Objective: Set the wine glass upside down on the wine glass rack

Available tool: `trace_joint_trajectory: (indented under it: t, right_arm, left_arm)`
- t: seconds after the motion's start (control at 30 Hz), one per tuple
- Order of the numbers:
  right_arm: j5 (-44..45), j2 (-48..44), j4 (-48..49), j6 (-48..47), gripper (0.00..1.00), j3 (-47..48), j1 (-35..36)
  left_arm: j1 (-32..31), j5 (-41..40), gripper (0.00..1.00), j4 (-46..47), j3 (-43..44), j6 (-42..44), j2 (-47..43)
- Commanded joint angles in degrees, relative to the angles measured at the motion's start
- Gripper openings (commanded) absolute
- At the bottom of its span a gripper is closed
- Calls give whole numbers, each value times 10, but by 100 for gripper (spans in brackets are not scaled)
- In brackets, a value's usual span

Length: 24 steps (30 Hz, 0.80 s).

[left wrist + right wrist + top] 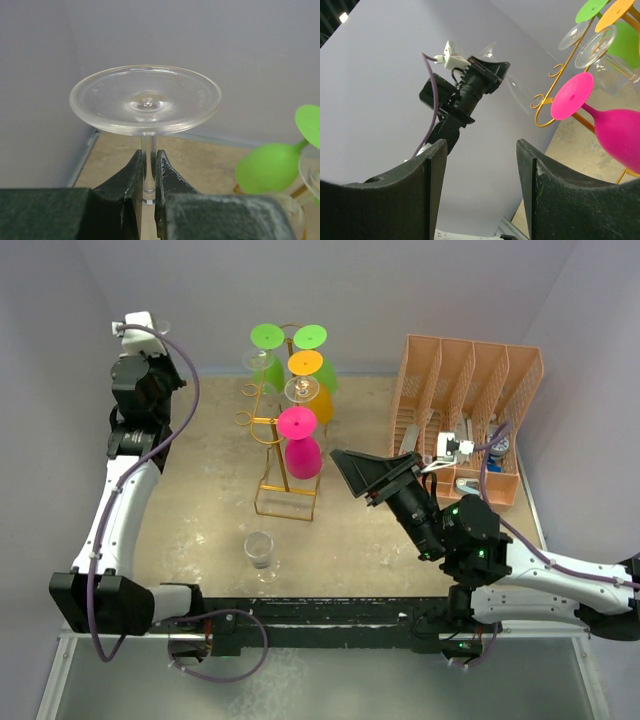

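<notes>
Where the left arm stood high at the far left corner, the wine glass (pixel 145 97) was held by its stem between the left fingers (pixel 127 182), which were closed narrowly on it. Its round foot was turned toward the wrist camera, just beyond the finger ends. From overhead only a small clear part of it was seen, well apart from the rack (pixel 285 514); the bowl seemed to be pointed down, though this could not be told for certain.

The gold wire rack was set near the middle of the counter (pixel 190 530). A pink glass (pixel 302 452), an orange glass (pixel 306 362) and two green glasses (pixel 268 337) were hung on it upside down. A second clear glass (pixel 260 550) was stood upright on the counter, near the rack's base.

The right fingers (pixel 555 200) were partly open, just right of the rack, and the left arm was framed in the gap between them. A peach organizer (pixel 470 370) was placed at the far right.
</notes>
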Motion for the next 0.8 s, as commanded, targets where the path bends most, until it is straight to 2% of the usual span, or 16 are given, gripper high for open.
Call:
trace_joint_trajectory:
  t: [0.0,0.17,0.33,0.43,0.67,0.77]
  right_arm:
    - [8,-16,4,12,59,-3,1]
    - [8,-30,0,24,58,-12,1]
    - [7,-40,-1,30,58,-16,1]
    - [7,-41,-2,30,58,-16,2]
    - [-21,-30,19,-4,58,-16,1]
    - [-34,-21,22,-9,58,-11,1]
  left_arm:
    - [38,272,0,82,-35,-18,5]
    - [47,407,0,155,-90,3,1]
    - [49,463,0,237,-163,40,-8]
    - [52,503,0,245,-181,58,-3]
    - [54,591,0,339,-241,61,-9]
    - [54,600,0,378,-263,50,-12]
